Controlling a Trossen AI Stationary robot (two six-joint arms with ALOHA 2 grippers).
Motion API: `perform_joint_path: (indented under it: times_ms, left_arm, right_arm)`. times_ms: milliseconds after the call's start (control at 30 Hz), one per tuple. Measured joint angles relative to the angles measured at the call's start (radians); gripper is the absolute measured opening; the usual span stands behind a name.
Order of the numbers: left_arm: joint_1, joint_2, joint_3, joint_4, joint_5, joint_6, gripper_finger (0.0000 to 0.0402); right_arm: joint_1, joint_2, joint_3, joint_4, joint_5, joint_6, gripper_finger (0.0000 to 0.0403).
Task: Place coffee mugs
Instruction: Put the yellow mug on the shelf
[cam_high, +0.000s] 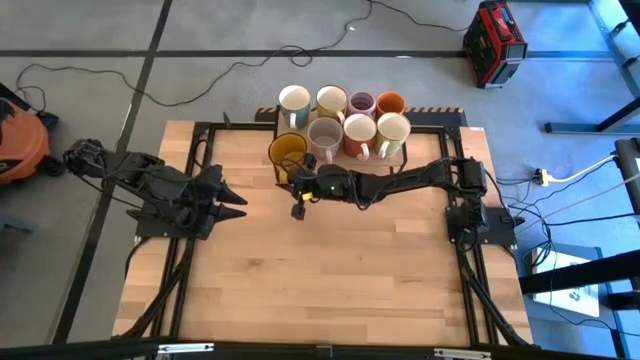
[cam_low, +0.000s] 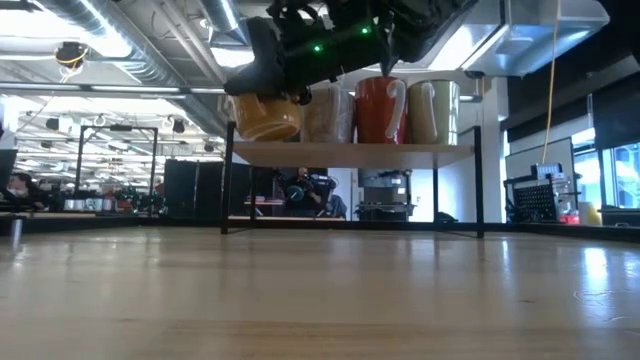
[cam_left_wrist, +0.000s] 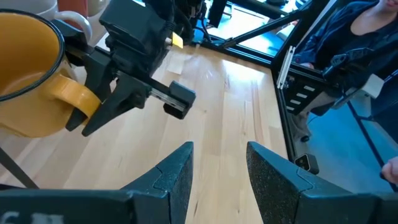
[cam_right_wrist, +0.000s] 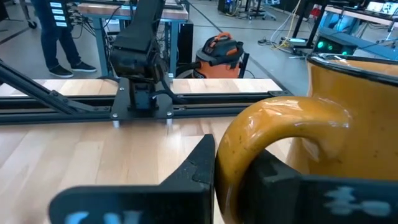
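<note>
A raised shelf (cam_high: 404, 155) at the table's far edge carries several coffee mugs, among them a grey one (cam_high: 324, 136), a red-orange one (cam_high: 358, 136) and a cream one (cam_high: 392, 132). The mustard yellow mug (cam_high: 288, 152) is upright at the shelf's front left corner, with my right gripper (cam_high: 300, 186) shut on its handle. In the low view this mug (cam_low: 265, 116) sits level with the shelf board (cam_low: 350, 151); whether its base touches the board I cannot tell. My left gripper (cam_high: 236, 200) stands open at the table's left, with nothing between its fingers. My right gripper pinches the yellow mug's handle at its outer bow (cam_right_wrist: 249, 134) between the two fingers. One finger (cam_right_wrist: 199, 163) lies on the outside of the bow, the other on the loop side. The fingers come about level from the table's right. The mug stays upright, mouth up.
Bare wooden tabletop (cam_high: 330, 270) stretches from the shelf to the near edge. On the floor stand an orange vacuum (cam_high: 18, 140) at the left and a red case (cam_high: 494, 42) at the far right. A person's sleeve (cam_left_wrist: 373, 37) shows beyond the table's right side.
</note>
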Motion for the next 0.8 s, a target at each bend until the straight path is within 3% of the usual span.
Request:
perform_joint_path:
  times_ms: [800]
  left_arm:
    - [0.000, 0.000, 0.000, 0.001, 0.000, 0.007, 0.0144]
  right_arm:
    - [-0.046, 0.000, -0.001, 0.020, -0.001, 0.009, 0.0024]
